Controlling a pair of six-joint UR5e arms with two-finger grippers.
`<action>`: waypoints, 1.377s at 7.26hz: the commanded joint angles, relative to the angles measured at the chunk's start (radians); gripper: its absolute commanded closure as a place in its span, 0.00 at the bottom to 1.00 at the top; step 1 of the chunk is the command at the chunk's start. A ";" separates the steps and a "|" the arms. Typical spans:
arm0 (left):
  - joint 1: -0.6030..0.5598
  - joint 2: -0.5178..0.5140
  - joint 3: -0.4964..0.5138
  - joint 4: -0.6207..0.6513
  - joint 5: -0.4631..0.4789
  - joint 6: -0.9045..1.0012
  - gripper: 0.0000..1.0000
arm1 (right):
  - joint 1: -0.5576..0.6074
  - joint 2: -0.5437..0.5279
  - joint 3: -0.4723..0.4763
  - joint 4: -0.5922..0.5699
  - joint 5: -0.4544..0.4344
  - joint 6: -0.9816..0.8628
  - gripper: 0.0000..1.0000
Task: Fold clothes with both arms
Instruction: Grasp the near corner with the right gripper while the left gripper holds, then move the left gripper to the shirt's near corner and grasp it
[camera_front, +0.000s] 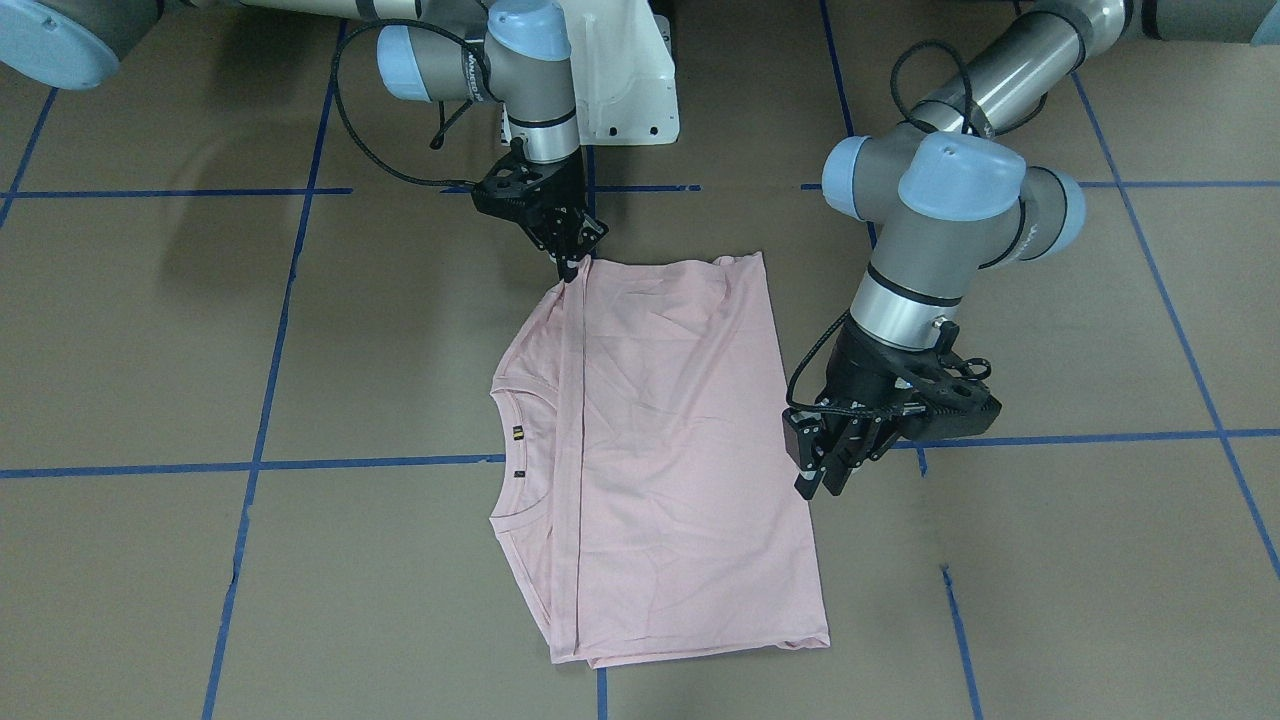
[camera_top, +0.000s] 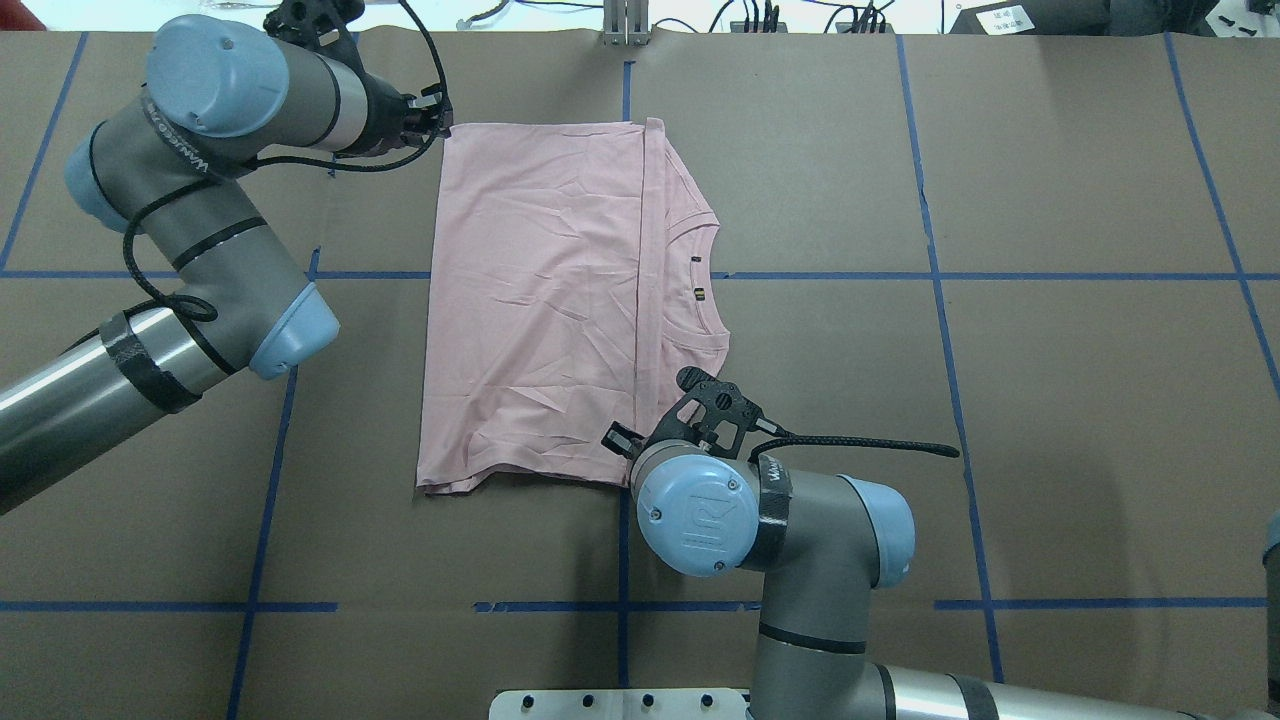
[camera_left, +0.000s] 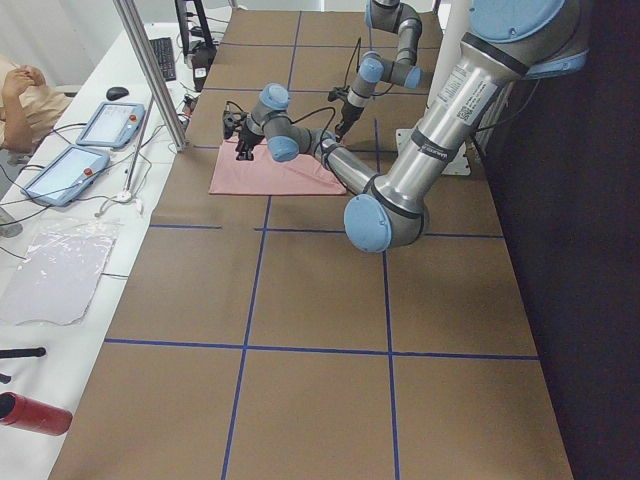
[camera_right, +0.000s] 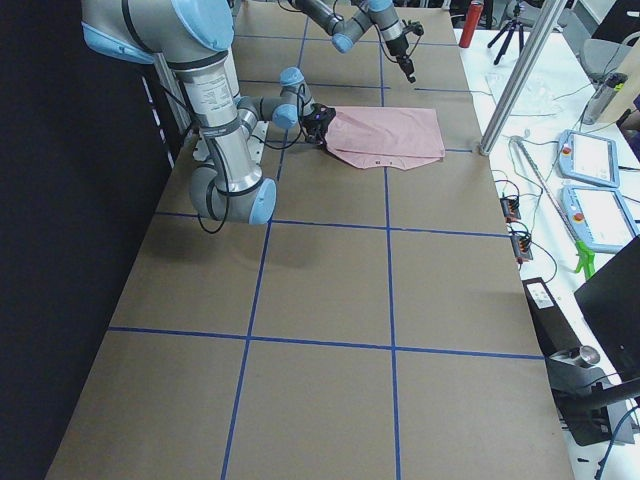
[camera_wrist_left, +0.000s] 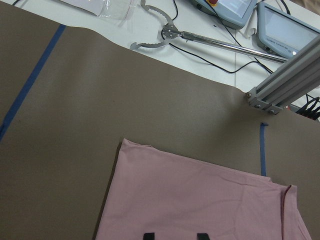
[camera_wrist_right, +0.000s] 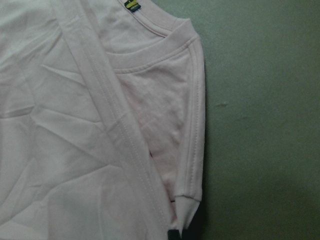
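T-shirt (camera_front: 680, 440) lies flat on the brown table (camera_front: 1000, 600), folded, plain side up. In the overhead view the right gripper (camera_front: 572, 262) is visible just beyond its own wrist (camera_top: 695, 515). The front view shows it pinching the collar-side corner nearer the robot. The left gripper (camera_front: 820, 485) hovers part open by the edge opposite the collar.

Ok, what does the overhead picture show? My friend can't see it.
A pale pink T-shirt, folded with its collar to the right, lies flat on a brown table marked with blue tape lines. The left arm's tool is at the shirt's far left corner, and the right arm bends over its near right corner.
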 joint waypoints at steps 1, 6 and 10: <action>0.012 0.083 -0.189 0.114 -0.005 -0.034 0.60 | -0.001 -0.025 0.089 -0.046 0.000 0.002 1.00; 0.379 0.332 -0.442 0.206 0.047 -0.352 0.38 | -0.016 -0.044 0.152 -0.074 -0.003 0.007 1.00; 0.417 0.336 -0.405 0.210 0.078 -0.382 0.38 | -0.016 -0.042 0.152 -0.074 -0.005 0.007 1.00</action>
